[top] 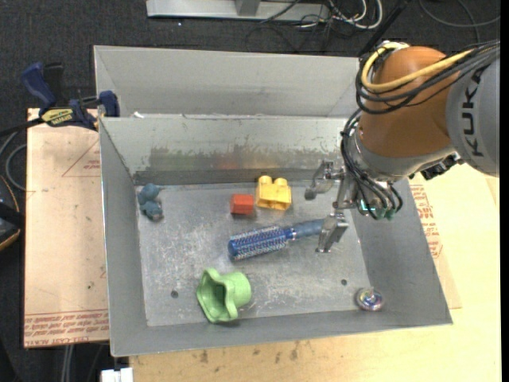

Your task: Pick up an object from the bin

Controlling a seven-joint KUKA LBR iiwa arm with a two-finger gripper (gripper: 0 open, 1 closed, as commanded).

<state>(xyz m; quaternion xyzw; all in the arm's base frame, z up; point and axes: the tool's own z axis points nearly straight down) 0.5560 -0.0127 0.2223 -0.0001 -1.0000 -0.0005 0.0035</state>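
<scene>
Right of the frame's centre, the gripper (328, 212) hangs low inside the bin (238, 146), its two fingers (329, 237) spread apart with nothing between them. The lower finger stands just at the handle end of a blue hairbrush (266, 242), which lies slantwise across the middle of the floor with its bristle head toward the lower left. Whether that finger touches the handle cannot be told.

A yellow block (273, 192) and a red block (242, 204) sit side by side just above the brush. A crumpled green cup (223, 294) lies at lower centre, well apart, and a small blue lump (149, 201) lies far left. A small shiny ball (369, 299) rests at lower right.

The brush looks the likeliest pick, but the handle lies beside the fingers, not between them. Closing as they stand would probably catch nothing, or nudge the handle so the brush swings away. A hold at the very tip of the handle could also let the heavier head droop and slip out.
</scene>
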